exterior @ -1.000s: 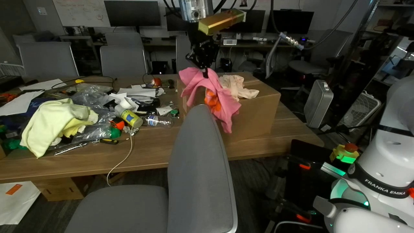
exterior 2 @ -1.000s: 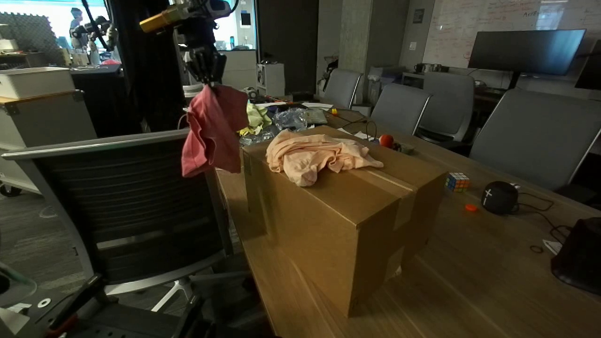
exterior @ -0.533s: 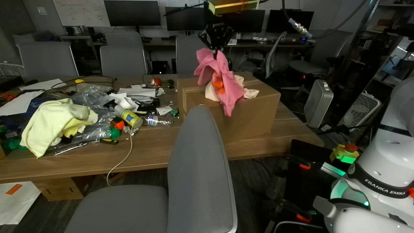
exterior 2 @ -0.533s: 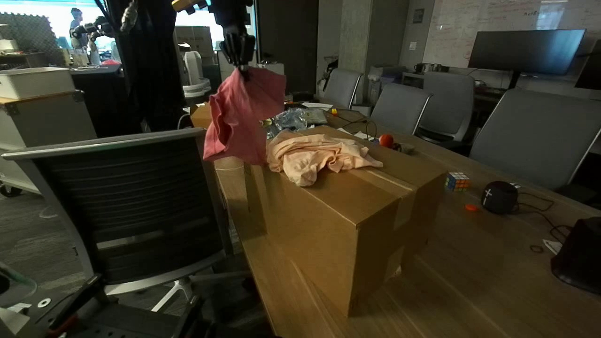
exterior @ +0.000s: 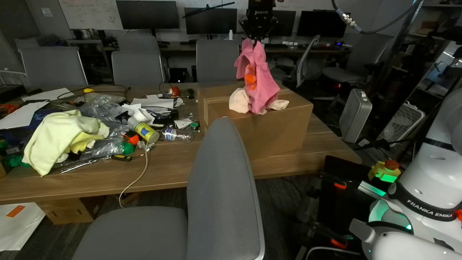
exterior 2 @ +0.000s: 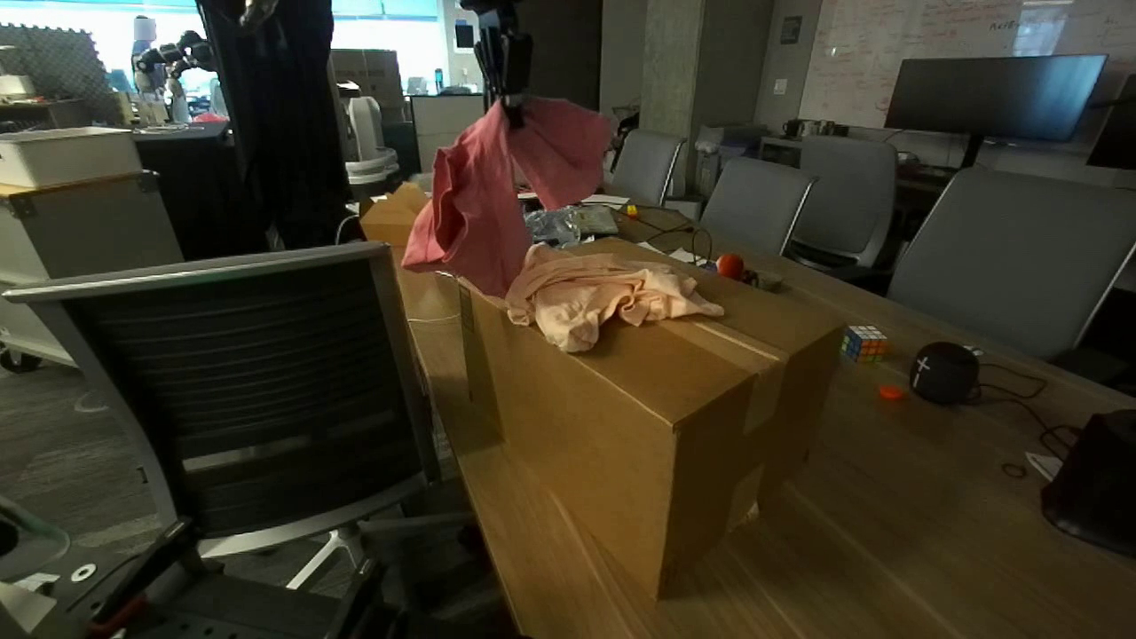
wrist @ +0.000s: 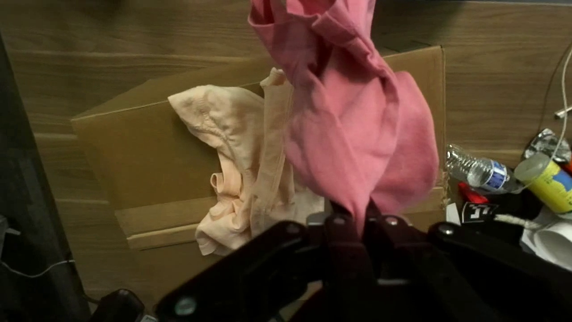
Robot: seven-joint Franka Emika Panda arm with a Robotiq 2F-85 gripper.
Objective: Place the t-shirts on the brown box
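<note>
The pink t-shirt (exterior: 265, 85) with an orange print hangs from my gripper (exterior: 255, 40), which is shut on its upper part. It also hangs in an exterior view (exterior 2: 475, 195) and in the wrist view (wrist: 346, 120), where the fingertips (wrist: 357, 212) pinch a fold. The brown box (exterior 2: 577, 417) stands on the table, and a cream t-shirt (exterior 2: 612, 288) lies crumpled on its top. My gripper is high above one end of the box. Whether the pink hem touches the cream t-shirt I cannot tell. A light yellow t-shirt (exterior: 57, 133) lies on the cluttered table end.
A grey chair (exterior: 223, 180) stands against the table in front of the box. A plastic bottle (exterior: 177, 134) and a yellow can (exterior: 146, 131) lie beside the box. A puzzle cube (exterior 2: 863, 343) and a black speaker (exterior 2: 945, 373) sit on the table behind it.
My gripper has carried the pink t-shirt up and across, from beside the box's near edge to above the box. The box, the cream t-shirt and the yellow t-shirt have not moved.
</note>
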